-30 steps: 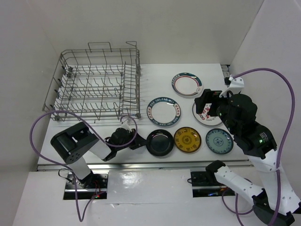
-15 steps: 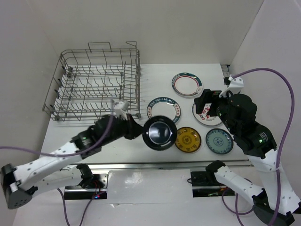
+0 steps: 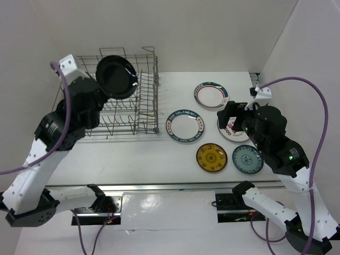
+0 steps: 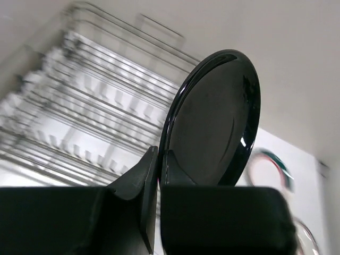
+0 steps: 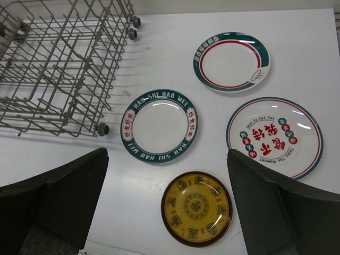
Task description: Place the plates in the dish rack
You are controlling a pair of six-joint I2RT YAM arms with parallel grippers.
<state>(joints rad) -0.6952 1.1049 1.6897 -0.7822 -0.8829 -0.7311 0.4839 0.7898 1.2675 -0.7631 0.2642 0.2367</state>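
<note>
Large rectangular grey wire dish rack (image 3: 155, 95): small round black plate (image 3: 117, 77) held on edge above, rim clamped in left gripper (image 4: 158, 175). Right gripper (image 5: 167, 153) spread wide, gripped nothing.

In the right wrist view, the blue-rimmed plate (image 5: 159, 126) at centre carries white capitals along its upper rim, reading roughly "HAO SIU HAO WEI", with red Chinese characters in white panels at either side. The red-patterned plate (image 5: 274, 137) at right shows small lines, apparently "Just To Eat Fun" and "Enjoy The Moment", around large red Chinese characters. The green-and-red-rimmed plate (image 5: 231, 61) at upper right bears tiny white characters, too small to read.
</note>
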